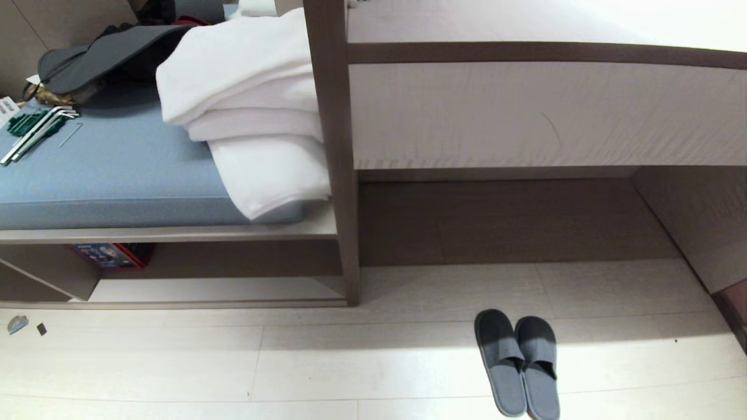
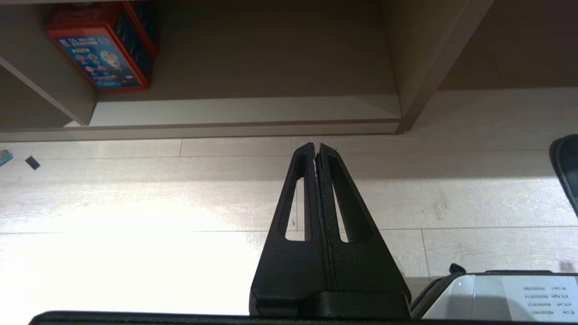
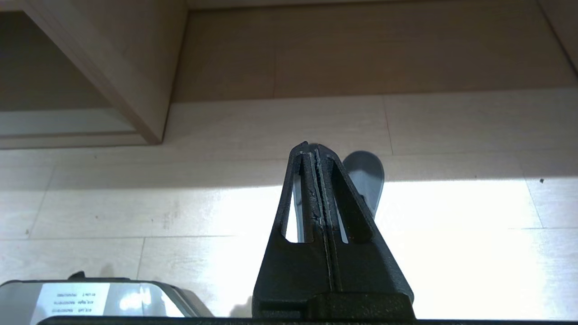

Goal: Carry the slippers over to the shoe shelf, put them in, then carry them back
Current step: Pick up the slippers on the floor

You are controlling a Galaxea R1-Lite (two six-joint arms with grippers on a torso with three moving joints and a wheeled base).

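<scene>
We are seeing the slippers (image 1: 518,363) at 5 o'clock on the floor (image 1: 175,361), and with both jaws squeezed shut and empty, we may just push them away.

From the head we are looking down at the floor (image 1: 362,361) and shoe shelf (image 1: 216,289). Both wrist cameras are sitting low, facing forward, sharing that shelf's corner post (image 2: 420,81) and floorboards.

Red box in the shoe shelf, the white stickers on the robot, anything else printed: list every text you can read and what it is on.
Red box in the shoe shelf: blue printed face with pictures; words too small to read.
White sticker beside the left tool: lines upside down, too blurred to read.
White sticker beside the right tool: same, unreadable.
Paper on the blue cushion: unreadable.
</scene>
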